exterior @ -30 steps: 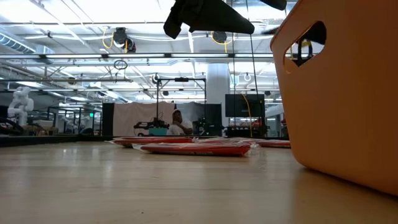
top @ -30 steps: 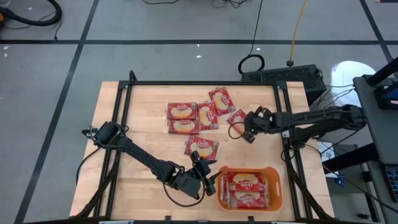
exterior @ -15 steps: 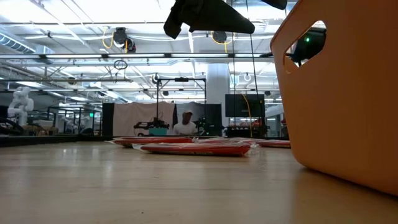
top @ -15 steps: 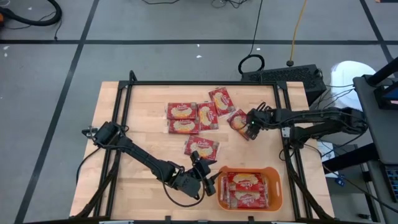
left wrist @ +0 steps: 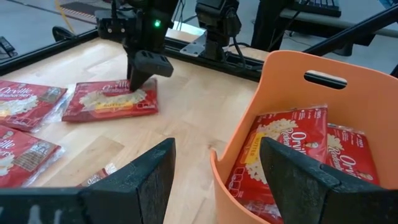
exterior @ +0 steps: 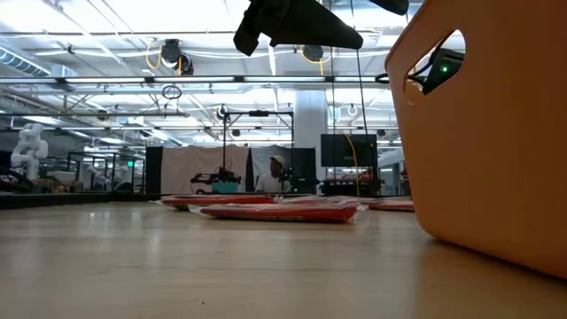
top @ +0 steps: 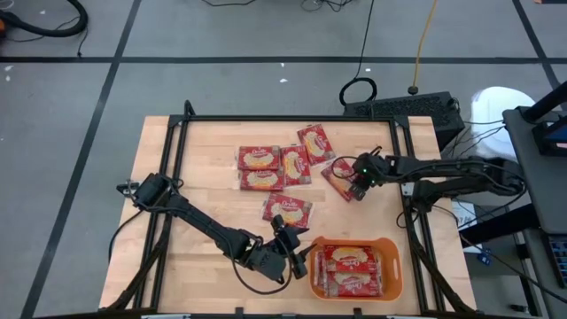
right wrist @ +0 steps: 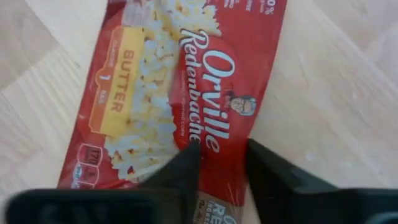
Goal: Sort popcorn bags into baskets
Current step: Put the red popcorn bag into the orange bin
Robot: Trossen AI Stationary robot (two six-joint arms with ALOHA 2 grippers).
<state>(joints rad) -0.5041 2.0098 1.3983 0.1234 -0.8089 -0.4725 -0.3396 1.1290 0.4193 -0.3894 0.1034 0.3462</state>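
Observation:
Several red popcorn bags with cream-yellow labels lie flat on the wooden table (top: 159, 177); one group (top: 275, 164) sits toward the far side and a single bag (top: 288, 210) lies nearer. The orange basket (top: 390, 248) at the near edge holds more than two bags (left wrist: 280, 149). My right gripper (top: 357, 184) is down on the rightmost bag (top: 337, 170), also seen in the left wrist view (left wrist: 109, 99). My left gripper (left wrist: 217, 180) is open and hovers at the basket's left rim (left wrist: 221, 168), touching nothing. My right gripper (right wrist: 221, 162) comes from above, pointing down, onto the rightmost bag near one short end (right wrist: 221, 140). Its two fingers (right wrist: 186, 165) stand close together with a strip of the red wrapper between them. The bag lies flat on the table.
A dark frame rail (top: 283, 119) runs round the table. The bare wood (top: 204, 204) lies left of the single bag. In the low view the basket wall (exterior: 496, 133) fills the right side. A person (exterior: 276, 173) stands far off in the room behind.
My right gripper has shifted slightly toward the far edge and come down on the rightmost bag, which has turned a little on the table. My left arm has kept still. The person in the background has walked to the right.

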